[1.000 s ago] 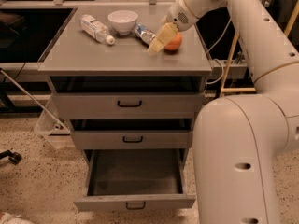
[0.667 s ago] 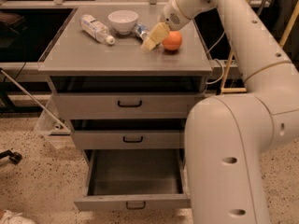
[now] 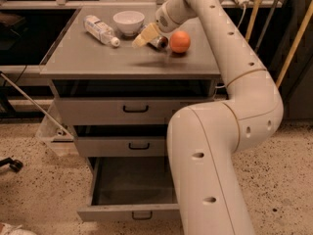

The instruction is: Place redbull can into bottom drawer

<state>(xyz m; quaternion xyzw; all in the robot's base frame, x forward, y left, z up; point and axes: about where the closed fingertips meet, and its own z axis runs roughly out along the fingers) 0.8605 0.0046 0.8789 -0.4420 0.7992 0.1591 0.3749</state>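
Observation:
The redbull can lies on its side on the grey cabinet top, right next to the orange ball. My gripper hangs low over the cabinet top, just left of the can and close to it; I cannot tell whether it touches the can. The bottom drawer stands pulled out below, and its deep dark-grey inside shows nothing in it.
A clear plastic bottle lies at the back left, with a white bowl beside it. The top drawer and middle drawer are nearly closed. My arm's large body stands right of the drawers. Speckled floor surrounds the cabinet.
My gripper has moved left across the cabinet top, away from the orange ball, to the left side of the can. The can, ball, bottle and bowl have stayed put.

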